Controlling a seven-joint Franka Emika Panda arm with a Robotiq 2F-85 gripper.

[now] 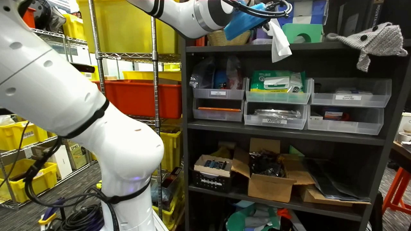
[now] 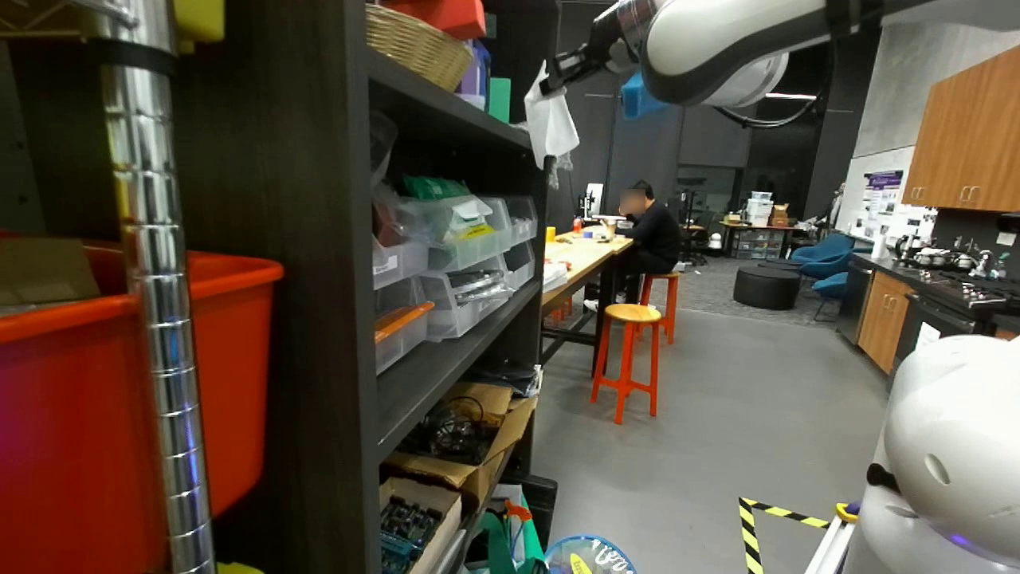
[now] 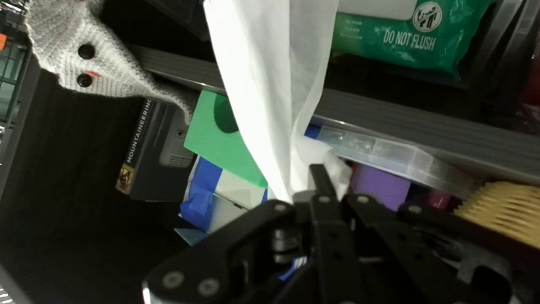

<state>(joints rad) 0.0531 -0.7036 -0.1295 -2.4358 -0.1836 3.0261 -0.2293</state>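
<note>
A white wipe or tissue (image 3: 261, 76) is pinched in my gripper (image 3: 318, 179), whose fingers are shut on it. In the wrist view most of the cloth stretches away from the fingertips, with a crumpled bit beside them. Both exterior views show the wipe (image 1: 280, 45) dangling from the gripper (image 2: 551, 78), in front of the shelf unit near its top board. Below it, a green wipes packet (image 1: 261, 80) lies in a clear bin (image 1: 279, 97), with a pale lid on its face. Part of this packet (image 3: 400, 42) also appears at the top of the wrist view.
The dark shelf (image 1: 285, 128) carries several clear bins and, lower, an open cardboard box (image 1: 269, 187). On its top board are a grey knitted toy (image 1: 379, 41), a green block (image 1: 303, 32) and a wicker basket (image 2: 418, 44). A metal rack post (image 1: 155, 96) stands left of it.
</note>
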